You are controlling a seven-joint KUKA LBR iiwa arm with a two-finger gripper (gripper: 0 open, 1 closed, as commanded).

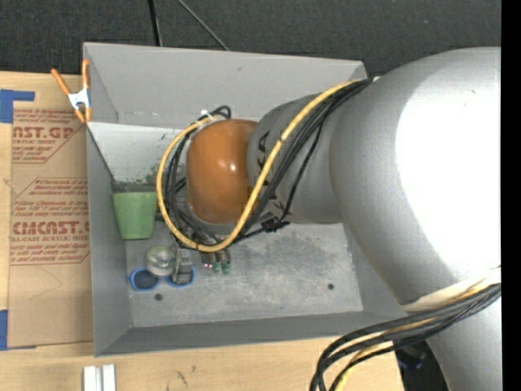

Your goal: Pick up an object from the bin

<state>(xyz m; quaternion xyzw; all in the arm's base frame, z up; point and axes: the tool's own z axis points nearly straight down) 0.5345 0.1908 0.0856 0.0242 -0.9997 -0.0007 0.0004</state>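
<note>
Nearest to the gripper (194, 255) is a small group of things on the floor of the bin (277, 287), in its lower left part. A small clear round thing (161, 258) with a shiny top lies just left of the gripper's lower end. Below it and a little more to the left, one lens of a pair of blue-framed dark glasses lies flat on the floor. To the right of this lens the other lens of the same glasses lies almost under the gripper. These two things lie close together, and I cannot tell if they touch each other.

The gripper is low over this group, but the robot's own wrist covers most of it from above. I cannot tell if it is spread or pressed together, or if it pinches anything. Just right of it is a small dark part (218, 261) with green and red spots; it is not clear if this belongs to the robot or lies in the bin.

Above the group, near the left wall, is a light green cup (134, 214) with a darker green rim toward the back. I cannot tell if it stands upright or leans.

Over the middle of the bin is the rounded orange cover (216, 169) on the wrist. A yellow cable (165, 177) loops around it together with black cables. The thick grey arm (423, 177) comes in from the right and hides the right part of the bin
</note>
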